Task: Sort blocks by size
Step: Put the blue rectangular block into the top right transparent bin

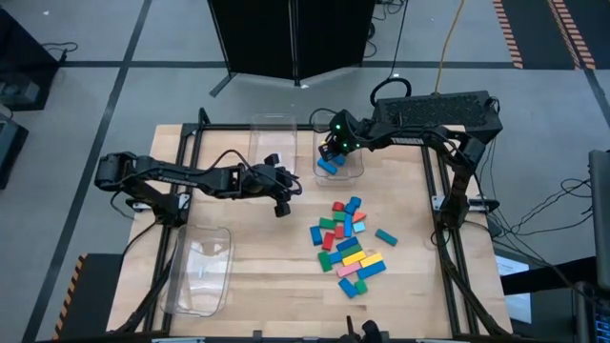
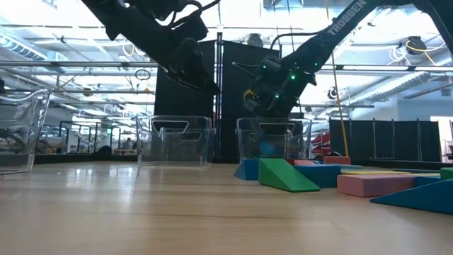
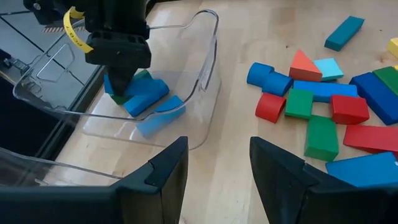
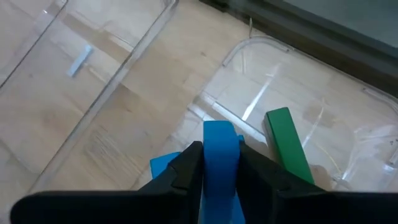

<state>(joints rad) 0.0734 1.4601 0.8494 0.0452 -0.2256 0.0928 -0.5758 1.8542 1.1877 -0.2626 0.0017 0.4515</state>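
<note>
several blocks lie mid-table; we hang our right gripper in the bin, pinching a blue block. left gripper waits, fingers parted. rigid, light, smooth: grip flat long sides.

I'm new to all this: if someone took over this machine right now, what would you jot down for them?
Right claw: inside the far clear bin, its fingers either side of a blue block; firm grip or letting go, unclear.
Left claw: open, empty, waiting over the table near that bin.
Done: a few blue blocks and a green block are in the bin.
Left: the mixed pile on the table; the other two bins look empty.
</note>
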